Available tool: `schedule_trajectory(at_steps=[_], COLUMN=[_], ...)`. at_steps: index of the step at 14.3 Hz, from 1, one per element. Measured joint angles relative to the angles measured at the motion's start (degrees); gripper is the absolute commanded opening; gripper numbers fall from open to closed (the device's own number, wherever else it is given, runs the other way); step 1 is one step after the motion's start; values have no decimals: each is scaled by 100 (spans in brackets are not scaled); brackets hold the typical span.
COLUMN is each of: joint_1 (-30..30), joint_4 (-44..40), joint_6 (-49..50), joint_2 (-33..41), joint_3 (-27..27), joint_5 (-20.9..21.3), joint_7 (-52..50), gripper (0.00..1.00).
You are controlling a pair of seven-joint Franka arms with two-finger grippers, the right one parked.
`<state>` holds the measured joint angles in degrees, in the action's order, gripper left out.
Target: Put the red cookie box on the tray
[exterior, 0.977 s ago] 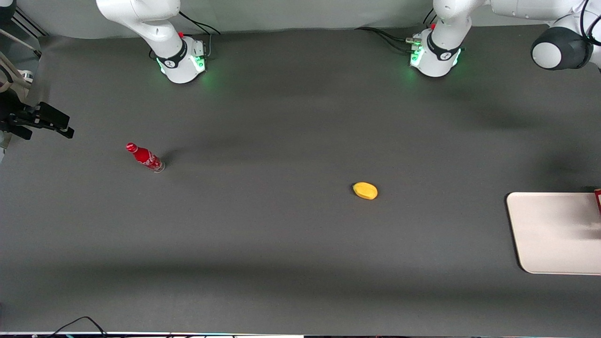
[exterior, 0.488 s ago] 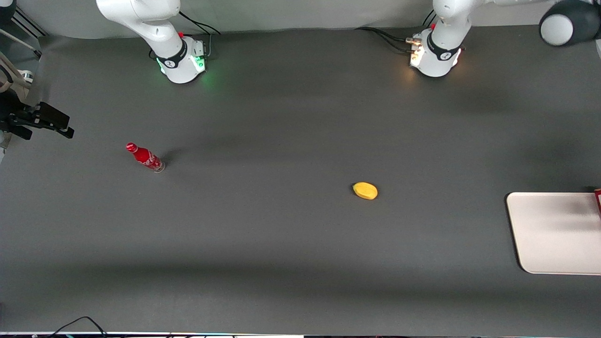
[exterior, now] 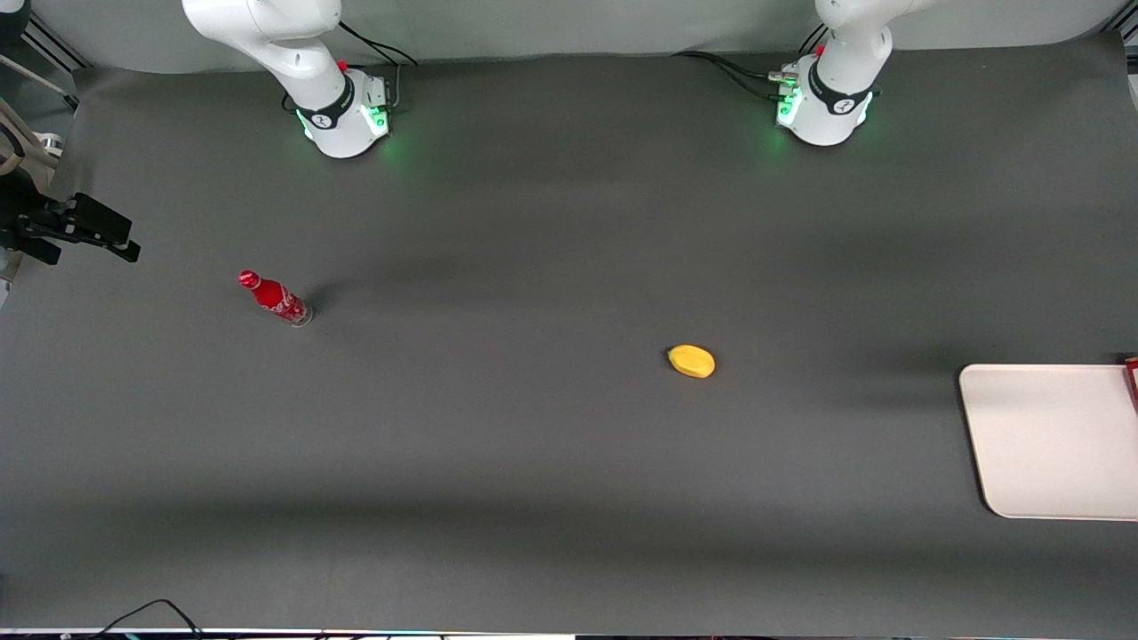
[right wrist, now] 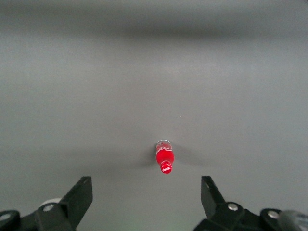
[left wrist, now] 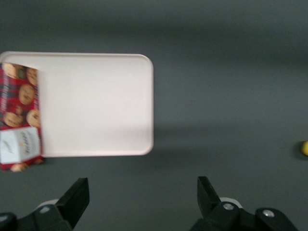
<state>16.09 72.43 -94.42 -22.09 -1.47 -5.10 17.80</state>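
One dark grey surface (exterior: 533,462) fills nearly the whole front view, and it carries one of each thing: one tray, one red cookie box, one red bottle and one yellow fruit-like object. The tray (exterior: 1049,444), pale beige-pink with rounded corners, sits at the right edge of the front view, a little below mid-height, and is cut off by the frame; this is the working arm's end of the surface. The wrist view of the working arm shows it whole (left wrist: 96,103), flat and bare over most of its face. The red cookie box (left wrist: 19,115) lies along one short end of the tray, tartan-printed with cookies and with its white label at the end nearest the end effector; that labelled end sticks out past the tray's rim onto the surface. In the front view only a red sliver of the box (exterior: 1133,378) shows at the right edge, by the tray's upper corner. The end effector (left wrist: 142,202) hangs above the surface just off the tray's long edge, its two fingers spread wide and holding nothing. The red bottle (exterior: 274,298) stands left of centre in the front view, well apart from everything else. The yellow object (exterior: 692,361) lies near the middle, between bottle and tray.
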Motion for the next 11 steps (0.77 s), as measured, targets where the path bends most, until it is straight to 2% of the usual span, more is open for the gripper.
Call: schedule_trajectory(at_steps=[7,11], joint_1=[-435,-568], joint_4=[1149,1431], joint_6=[124,124], joint_2=[1498,1847], joint_3=[1203,1296], joint_5=[422,712], joint_7=[-1807,-1901], gripper=[100,100])
